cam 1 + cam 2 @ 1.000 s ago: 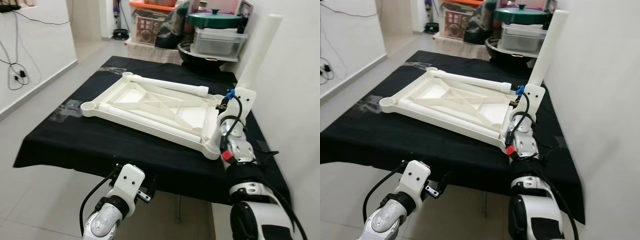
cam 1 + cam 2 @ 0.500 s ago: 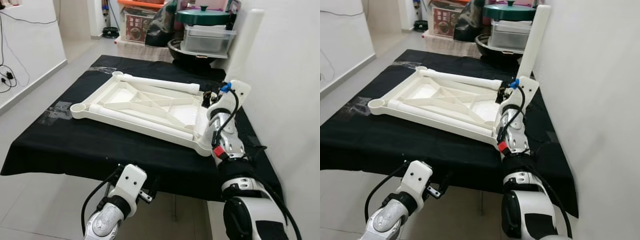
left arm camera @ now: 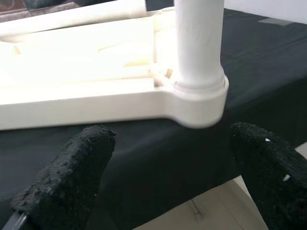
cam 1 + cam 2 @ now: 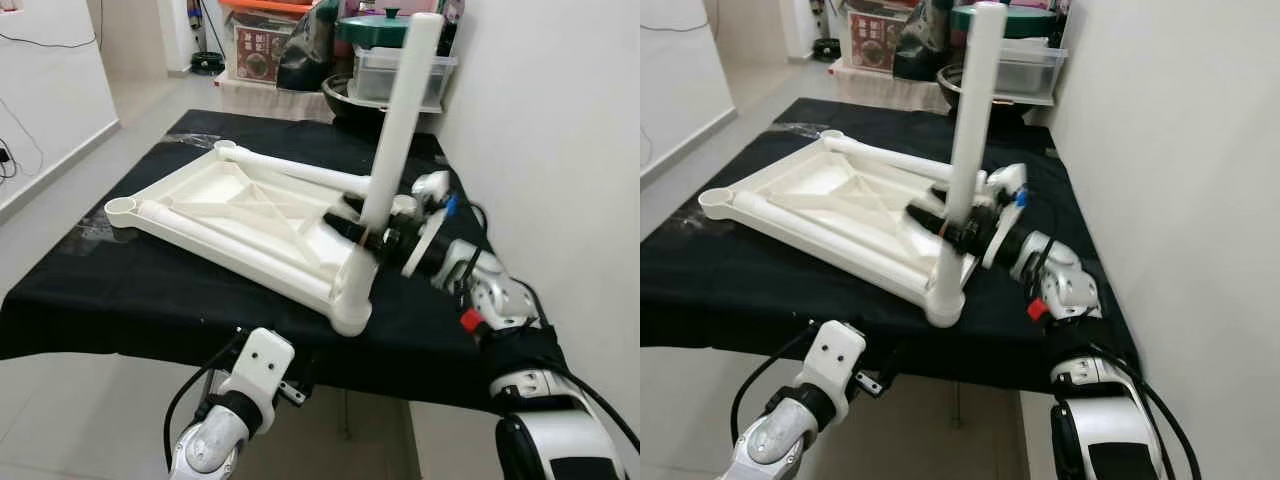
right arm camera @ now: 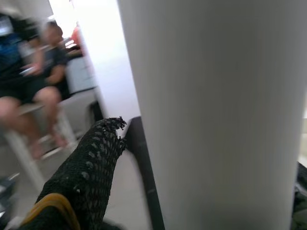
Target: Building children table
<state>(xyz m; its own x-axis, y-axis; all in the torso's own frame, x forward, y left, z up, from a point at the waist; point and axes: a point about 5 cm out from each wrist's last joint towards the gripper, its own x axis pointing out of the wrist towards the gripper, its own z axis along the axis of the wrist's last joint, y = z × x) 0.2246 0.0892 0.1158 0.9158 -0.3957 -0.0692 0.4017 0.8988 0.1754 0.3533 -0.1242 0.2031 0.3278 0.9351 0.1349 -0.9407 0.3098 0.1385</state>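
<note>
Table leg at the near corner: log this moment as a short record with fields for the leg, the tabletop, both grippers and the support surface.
leg: white table leg stands upright in the near corner socket of the tabletop
tabletop: white tabletop lies underside up, two more legs lying along it
right gripper: right gripper open around the table leg low down
left gripper: left gripper open, below the table edge
surface: black cloth

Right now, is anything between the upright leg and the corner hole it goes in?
Nothing I can see. The right tool is open around the leg, which stands upright with its foot already in the corner socket of the tabletop. The left tool hangs open below the edge.
</note>
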